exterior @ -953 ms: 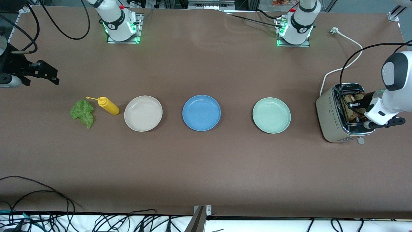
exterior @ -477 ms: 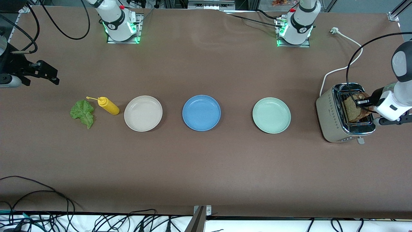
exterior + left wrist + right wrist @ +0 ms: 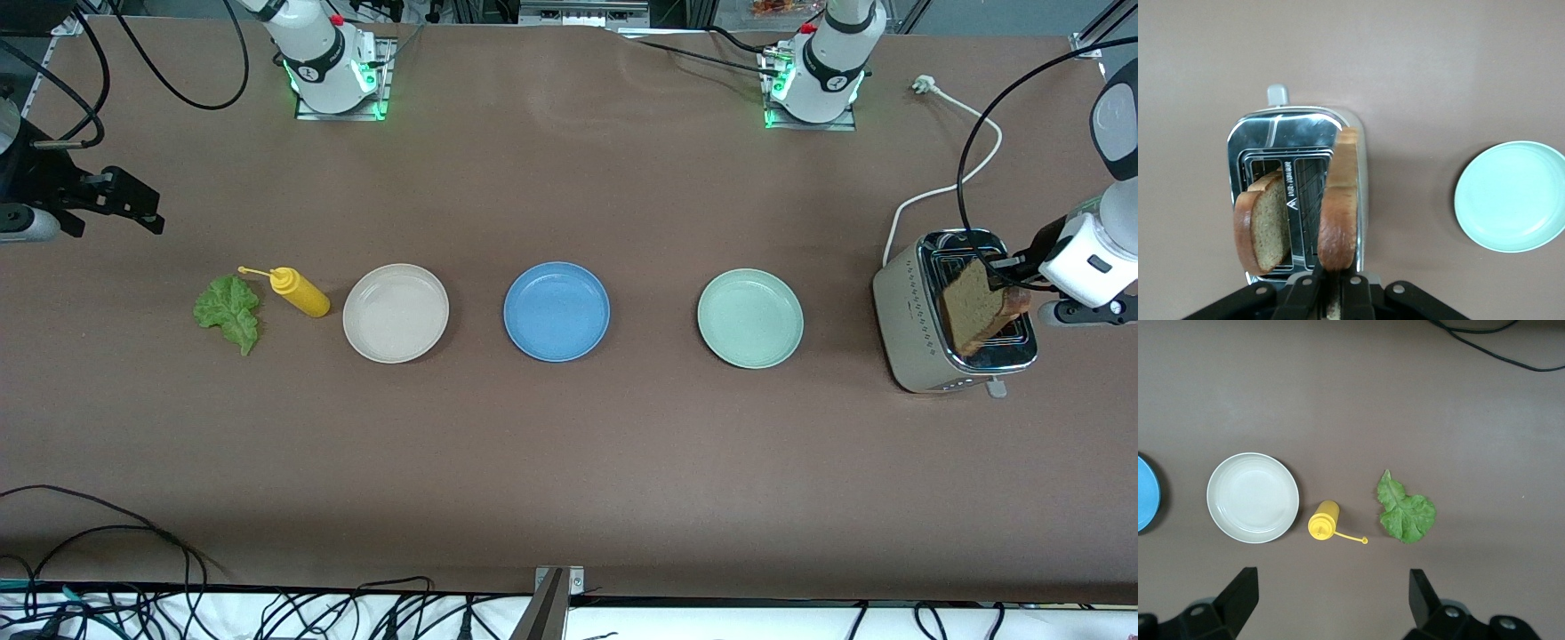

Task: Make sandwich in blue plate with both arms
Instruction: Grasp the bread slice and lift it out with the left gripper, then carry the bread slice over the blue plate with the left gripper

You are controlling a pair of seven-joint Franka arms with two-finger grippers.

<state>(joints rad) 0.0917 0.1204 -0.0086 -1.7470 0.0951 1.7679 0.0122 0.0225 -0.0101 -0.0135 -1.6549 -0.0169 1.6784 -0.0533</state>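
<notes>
My left gripper (image 3: 1013,277) is shut on a brown bread slice (image 3: 974,307) and holds it upright just above the toaster (image 3: 920,329). In the left wrist view the gripper (image 3: 1333,280) pinches the slice (image 3: 1338,200) by its edge. A second slice (image 3: 1265,223) stands in the toaster's other slot. The blue plate (image 3: 556,311) lies empty at the table's middle. The green lettuce leaf (image 3: 229,311) lies at the right arm's end. My right gripper (image 3: 133,206) is open and empty over bare table beside the leaf (image 3: 1407,510); it also shows in the right wrist view (image 3: 1333,590).
A yellow squeeze bottle (image 3: 300,292) lies between the leaf and a cream-white plate (image 3: 396,313). A mint-green plate (image 3: 750,318) lies between the blue plate and the toaster. The toaster's white cord (image 3: 956,187) trails toward the left arm's base.
My left gripper has risen from the toaster slot, drawing the bread slice up out of it. The right arm has not moved.
</notes>
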